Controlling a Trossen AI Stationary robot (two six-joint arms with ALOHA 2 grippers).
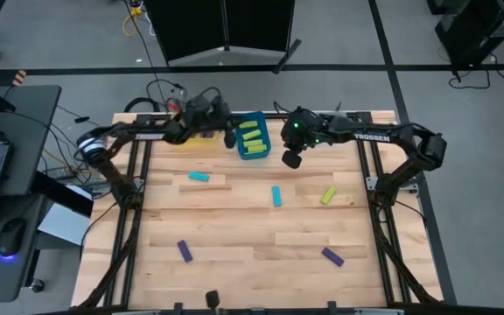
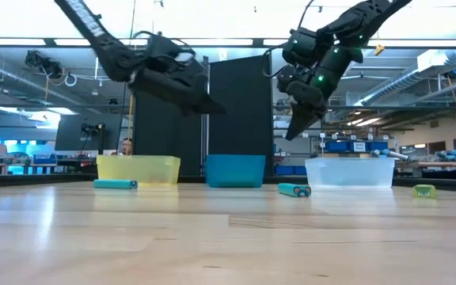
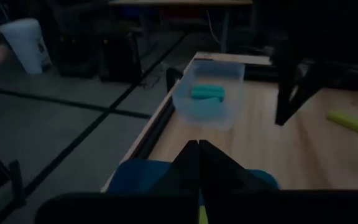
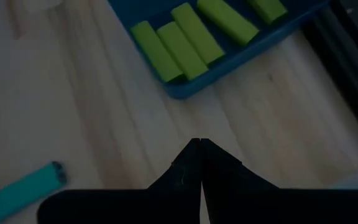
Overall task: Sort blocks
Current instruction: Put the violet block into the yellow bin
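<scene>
Left fingers (image 1: pixel 230 137) clenched empty, right fingers (image 1: pixel 290 160) clenched empty beside blue bin (image 1: pixel 242 154)

Blocks (image 1: pixel 276 196) scattered on table (image 1: pixel 252 254)

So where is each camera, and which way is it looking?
High view: above the table, looking straight down; both arms show, the left gripper and right gripper flank the blue bin.
Low view: at tabletop height, looking across at three bins; both arms hang from above.
Left wrist view: looks past its shut fingers toward the clear bin.
Right wrist view: looks down past shut fingers at the blue bin's lime blocks.
Shared: high and right wrist views both show those lime blocks.
</scene>
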